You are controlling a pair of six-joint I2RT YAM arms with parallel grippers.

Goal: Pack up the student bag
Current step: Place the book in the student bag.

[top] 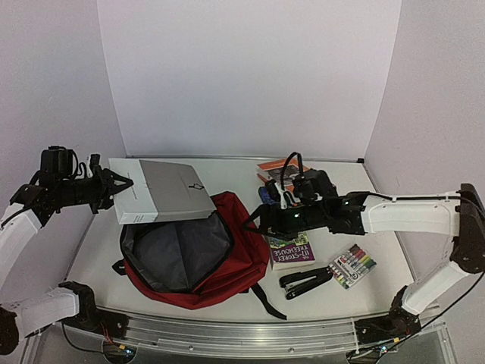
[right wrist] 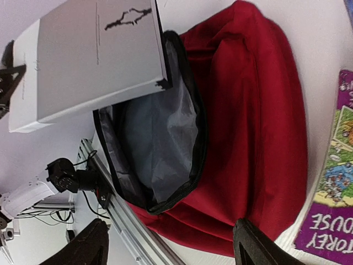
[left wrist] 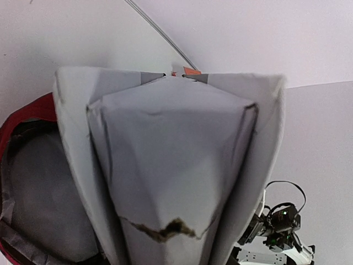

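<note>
The student bag (top: 227, 262) is a dark red backpack lying on the table, its main mouth unzipped and its grey lining (top: 178, 254) showing. My left gripper (top: 121, 184) is shut on the left edge of a large grey book (top: 163, 189) and holds it at a slant above the far rim of the bag's mouth. In the left wrist view the grey book (left wrist: 171, 165) fills the middle of the frame and hides the fingers. My right gripper (top: 251, 222) is open and empty above the bag's right side. In the right wrist view its fingers (right wrist: 253, 245) stand wide apart over the red fabric (right wrist: 248, 110).
A purple and green storybook (top: 290, 250) lies right of the bag. A black stapler (top: 305, 280) and a pack of markers (top: 352, 265) lie nearer the front right. An orange book (top: 276, 165) and a blue item (top: 264, 194) lie at the back.
</note>
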